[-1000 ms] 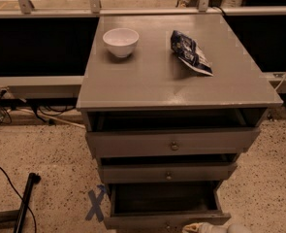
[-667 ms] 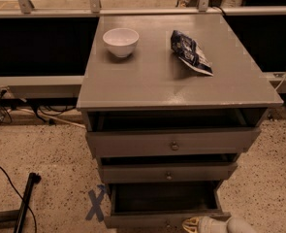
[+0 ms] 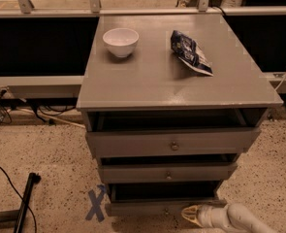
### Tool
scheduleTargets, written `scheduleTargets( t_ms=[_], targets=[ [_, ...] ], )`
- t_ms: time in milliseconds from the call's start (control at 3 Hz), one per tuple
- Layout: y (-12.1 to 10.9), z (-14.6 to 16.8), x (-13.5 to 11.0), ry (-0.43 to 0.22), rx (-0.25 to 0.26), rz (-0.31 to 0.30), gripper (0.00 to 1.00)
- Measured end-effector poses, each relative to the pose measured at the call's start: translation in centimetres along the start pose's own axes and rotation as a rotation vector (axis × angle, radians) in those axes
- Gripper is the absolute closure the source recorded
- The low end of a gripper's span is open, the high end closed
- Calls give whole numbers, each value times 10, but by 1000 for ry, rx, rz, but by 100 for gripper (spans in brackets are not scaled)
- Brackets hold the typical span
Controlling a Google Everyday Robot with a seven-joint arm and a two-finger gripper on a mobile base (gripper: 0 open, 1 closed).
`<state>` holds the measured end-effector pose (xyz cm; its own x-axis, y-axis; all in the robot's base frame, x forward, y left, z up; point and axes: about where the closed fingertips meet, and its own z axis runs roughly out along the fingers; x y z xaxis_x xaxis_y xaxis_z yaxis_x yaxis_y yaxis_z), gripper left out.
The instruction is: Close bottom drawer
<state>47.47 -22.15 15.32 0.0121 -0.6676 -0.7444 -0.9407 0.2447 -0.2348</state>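
The bottom drawer (image 3: 147,208) is the lowest grey tier of the cabinet (image 3: 176,81). It stands partly open, and a strip of dark interior shows above its front panel. Its small knob (image 3: 166,210) is just visible. My gripper (image 3: 190,214) comes in from the lower right on a white arm (image 3: 244,221). Its yellowish tip sits against the right part of the drawer's front panel, just right of the knob.
The top drawer (image 3: 174,142) and middle drawer (image 3: 167,173) also stand partly open. A white bowl (image 3: 120,41) and a blue snack bag (image 3: 191,52) lie on the cabinet top. A blue X tape mark (image 3: 96,204) and a black pole (image 3: 25,203) are on the floor at left.
The gripper has moved up and left against the bottom drawer's front. The drawer has slid inward, and less of its dark interior shows.
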Motion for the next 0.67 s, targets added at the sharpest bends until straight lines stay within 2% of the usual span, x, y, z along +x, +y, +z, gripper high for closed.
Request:
scheduleTargets(
  t_ms=[333,667],
  targets=[
    [13,0,-14,-57,-63,-2,100],
    [9,17,-12,-68,-109,21,100]
  ],
)
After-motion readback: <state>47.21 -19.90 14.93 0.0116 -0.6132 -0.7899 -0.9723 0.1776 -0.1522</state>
